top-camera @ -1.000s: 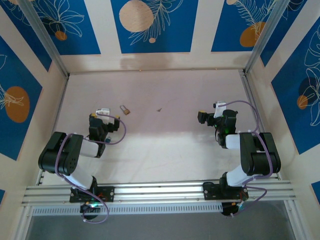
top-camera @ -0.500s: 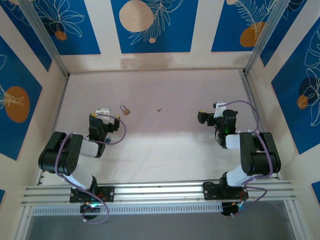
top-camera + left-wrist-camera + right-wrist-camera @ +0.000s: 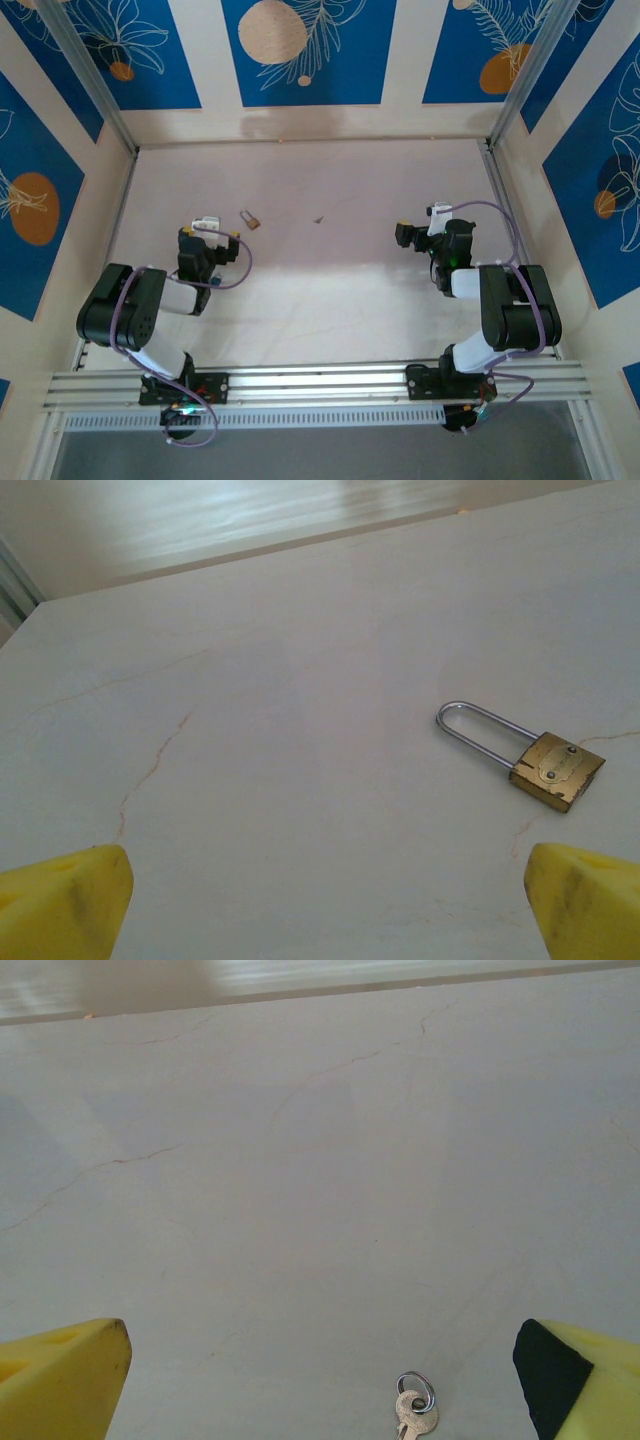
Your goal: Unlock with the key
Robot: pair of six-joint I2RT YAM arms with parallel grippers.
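A small brass padlock point(image 3: 556, 769) with a silver shackle lies flat on the pale table, ahead and to the right of my left gripper point(image 3: 320, 905). That gripper is open, its yellow fingertips point(image 3: 70, 895) wide apart over bare table. From above, the padlock point(image 3: 250, 219) sits just right of the left gripper point(image 3: 203, 228). A tiny silvery key on a ring point(image 3: 415, 1418) lies at the bottom edge of the right wrist view, between the spread fingers of my open right gripper point(image 3: 320, 1385). Seen from above, the right gripper point(image 3: 412, 233) hovers low over the table.
A small dark speck point(image 3: 319, 219) lies mid-table between the arms, too small to identify. Walls point(image 3: 300, 120) close the table in at the back and on both sides. Both arms are folded low near the aluminium rail point(image 3: 320, 382).
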